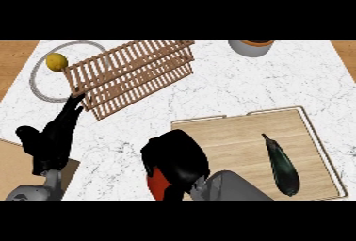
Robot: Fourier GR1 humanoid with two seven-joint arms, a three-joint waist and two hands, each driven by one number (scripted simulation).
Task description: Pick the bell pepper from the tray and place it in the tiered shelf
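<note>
The right hand (175, 157) sits curled over something red at the near-left corner of the wooden tray (230, 136), and that red patch peeking out beneath its fingers looks to be the bell pepper (160, 184). The fingers wrap round it and hide most of it, so the grasp reads as made. Whether the pepper is lifted clear of the counter (230, 84) cannot be told from this angle.

Off to that hand's right, lying along the tray, is a dark eggplant (281, 164), untouched and well apart from the grasp.

The goal lies ahead of the right hand and to its left: the slatted wooden tiered shelf (132, 75), tipped at an angle across the marble. Nothing sits on its slats. Beyond the shelf's far-left end, a yellow lemon (57, 61) rests on a round plate (42, 92). A pot (252, 47) pokes in at the far edge.

The left hand (52, 139) is up at the view's left, fingers straight and relaxed, tips just touching the near corner of the shelf, holding nothing.

So, judging by the layout: the pick appears done, or nearly. The carry across the counter and the placing in the shelf are what remain.
</note>
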